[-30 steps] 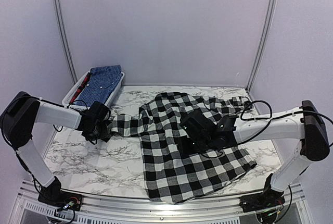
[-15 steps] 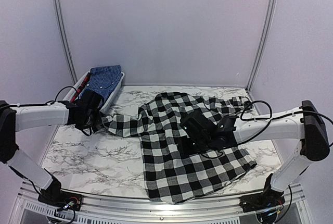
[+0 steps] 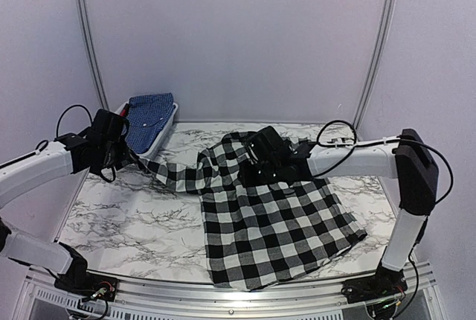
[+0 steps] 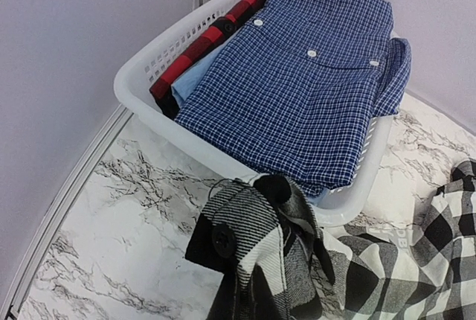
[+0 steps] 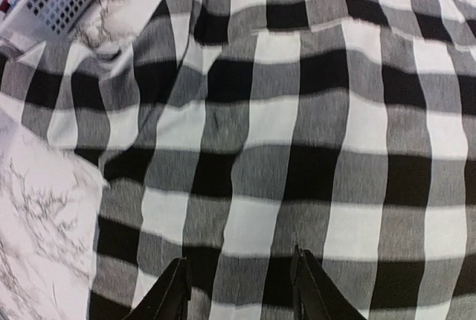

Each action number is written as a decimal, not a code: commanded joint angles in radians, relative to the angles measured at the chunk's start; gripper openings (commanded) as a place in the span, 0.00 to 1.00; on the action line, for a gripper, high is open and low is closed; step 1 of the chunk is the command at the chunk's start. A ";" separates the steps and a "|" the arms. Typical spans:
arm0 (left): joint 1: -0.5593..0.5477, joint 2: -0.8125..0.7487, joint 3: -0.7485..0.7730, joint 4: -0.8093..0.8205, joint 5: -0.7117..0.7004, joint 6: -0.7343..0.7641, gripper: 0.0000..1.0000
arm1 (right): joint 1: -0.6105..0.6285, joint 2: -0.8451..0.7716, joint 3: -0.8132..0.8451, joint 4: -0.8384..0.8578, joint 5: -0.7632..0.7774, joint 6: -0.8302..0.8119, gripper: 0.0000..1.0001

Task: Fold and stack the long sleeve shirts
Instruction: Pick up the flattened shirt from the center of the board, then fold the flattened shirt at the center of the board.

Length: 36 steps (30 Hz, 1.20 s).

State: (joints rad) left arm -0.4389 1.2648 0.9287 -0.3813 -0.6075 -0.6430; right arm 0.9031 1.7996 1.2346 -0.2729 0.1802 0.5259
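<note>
- One marble table is carrying everything, with two arms reaching in from the near edge.
- One checked shirt is lying spread over the middle and right of the table. Its hem is sitting toward the near edge and one sleeve is stretching off to the left.
- One white slotted basket is sitting at the far left corner of the table, with three folded things showing inside it.
- One blue shirt with a fine print is lying folded on top of the basket's load, and a corner is drooping over the rim.
- Two more folded pieces are showing beside it against the basket's left wall: a red-and-black one and a pale blue one.
- Over to the left gripper: its jaws are clamping fully together on the cuff of that stretched sleeve and holding it up off the marble, just in front of the basket.
- Now the right gripper: its two fingers are standing partway apart with nothing between them. They are hanging over the upper body of the checked shirt. Whether the tips are pressing the cloth, I cannot tell.
- Three white buttons are showing on the blue shirt.
- One dark button is showing on the gripped cuff.
</note>
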 commanded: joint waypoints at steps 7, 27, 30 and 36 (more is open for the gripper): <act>0.007 -0.239 -0.095 -0.088 -0.028 -0.033 0.00 | -0.160 0.326 0.371 0.105 -0.163 -0.125 0.31; 0.002 -0.194 -0.177 0.073 0.170 -0.051 0.00 | -0.255 0.841 0.872 0.122 -0.330 -0.057 0.22; 0.002 -0.185 -0.153 0.115 0.189 -0.017 0.00 | -0.270 0.888 0.936 0.122 -0.341 -0.034 0.22; 0.000 -0.145 -0.073 0.199 0.249 0.022 0.00 | -0.314 0.983 1.081 0.102 -0.395 0.042 0.24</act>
State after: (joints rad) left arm -0.4381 1.0939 0.7818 -0.2832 -0.4053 -0.6666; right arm 0.6346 2.7060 2.2433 -0.1295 -0.1677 0.4942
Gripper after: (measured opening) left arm 0.007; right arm 0.236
